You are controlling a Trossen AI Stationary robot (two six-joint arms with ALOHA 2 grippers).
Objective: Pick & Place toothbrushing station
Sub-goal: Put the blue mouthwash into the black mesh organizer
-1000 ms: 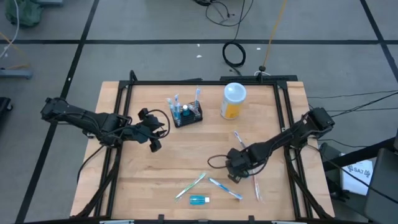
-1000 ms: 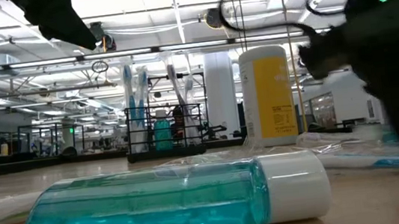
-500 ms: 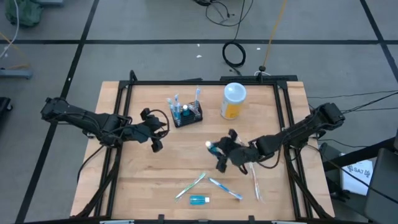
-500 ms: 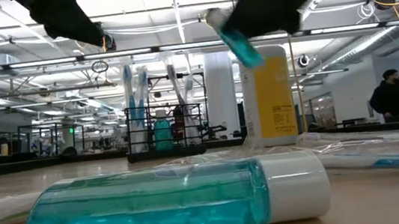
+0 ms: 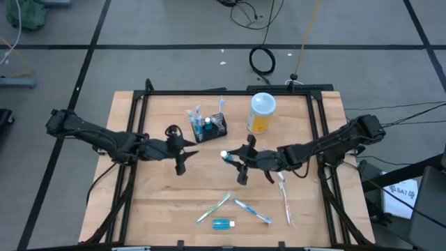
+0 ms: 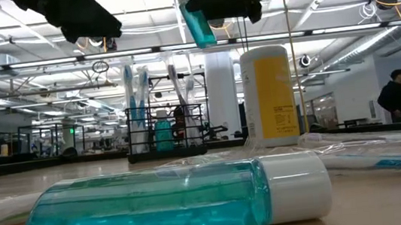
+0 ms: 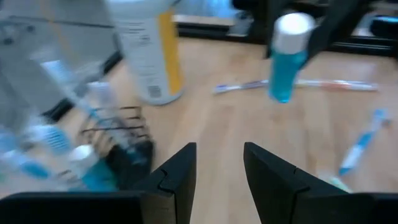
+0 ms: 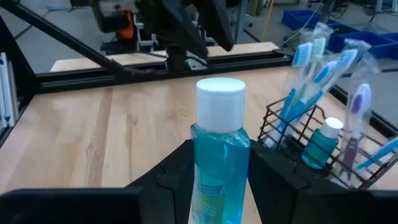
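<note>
i have a small blue mouthwash bottle (image 8: 219, 158) pinched between the right gripper's (image 5: 239, 159) jaws, white cap up, carried above the middle of the worktop (image 5: 209, 181). the toothbrushing station (image 5: 210, 127) sits toward the far side of the worktop, just beside the tall yellow-labelled container (image 5: 261, 113) and already stocked with several toothbrushes and another small bottle. the left gripper (image 5: 180, 148) hovers near the station on my left side, jaws parted a little and empty.

my read on handling: the station is a thin black wire rack, light and stiff, likely to slide or tip if nudged, so anything going in should come down straight. if the rack itself had to be lifted, i'd take a top rail at a short end, clear of the brush heads. the bottle looks smooth and rigid, so a grip on the body below the cap seems right.

the worktop is pale wood, flat, with wrapped toothbrushes (image 5: 252, 210) and another blue bottle (image 6: 174, 202) lying on the near side. behind is a large open hall with a person (image 6: 397, 96) standing well away.
</note>
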